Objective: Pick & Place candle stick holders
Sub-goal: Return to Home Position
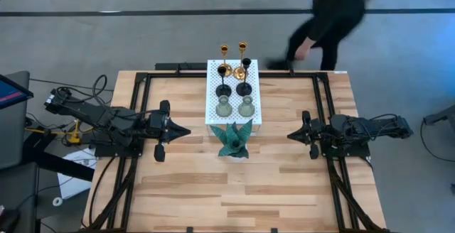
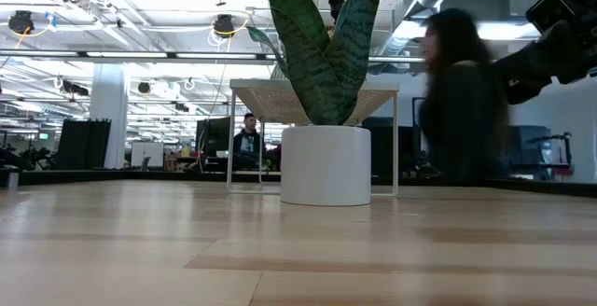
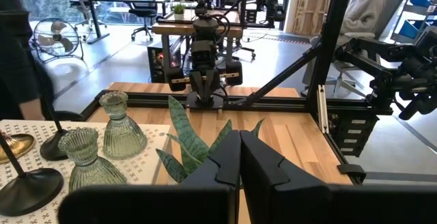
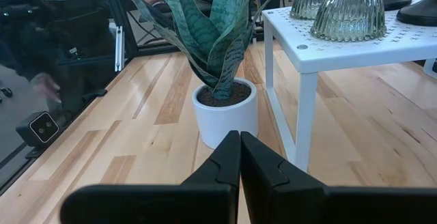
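Potted snake plant point(image 1: 234, 139) just beside white shelf point(image 1: 212, 96); person point(image 1: 334, 13) beyond table point(image 1: 178, 190)

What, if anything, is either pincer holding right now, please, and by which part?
Nothing: the left pincer and the right pincer are both shut and empty.

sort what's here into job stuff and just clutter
job: gold holders, black holders, green glass holders, all on the white shelf; left pincer and right pincer, shut, flanking it
lying about: potted plant, person beyond the table
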Robot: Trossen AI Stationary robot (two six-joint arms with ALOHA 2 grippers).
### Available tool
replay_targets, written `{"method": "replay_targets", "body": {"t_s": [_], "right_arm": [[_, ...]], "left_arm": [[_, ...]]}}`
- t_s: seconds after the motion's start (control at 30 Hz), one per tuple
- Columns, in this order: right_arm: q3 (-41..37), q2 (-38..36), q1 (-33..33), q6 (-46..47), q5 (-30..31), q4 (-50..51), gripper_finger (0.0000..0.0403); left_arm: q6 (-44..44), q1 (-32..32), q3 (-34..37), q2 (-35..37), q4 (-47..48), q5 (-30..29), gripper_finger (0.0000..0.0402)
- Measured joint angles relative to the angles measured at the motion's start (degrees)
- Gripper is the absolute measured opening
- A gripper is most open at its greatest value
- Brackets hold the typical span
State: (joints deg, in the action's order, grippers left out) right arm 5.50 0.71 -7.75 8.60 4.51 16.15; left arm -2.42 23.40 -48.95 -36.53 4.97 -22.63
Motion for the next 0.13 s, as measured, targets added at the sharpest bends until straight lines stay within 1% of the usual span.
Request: {"method": "replay_targets", "body": {"t_s": [0.13], "right_arm": [[0.0, 0.0, 0.0, 0.01, -0.02, -0.01, 0.0]], "left_arm": [[0.0, 0.0, 0.0, 0.0, 0.0, 0.0, 0.0006]]}}
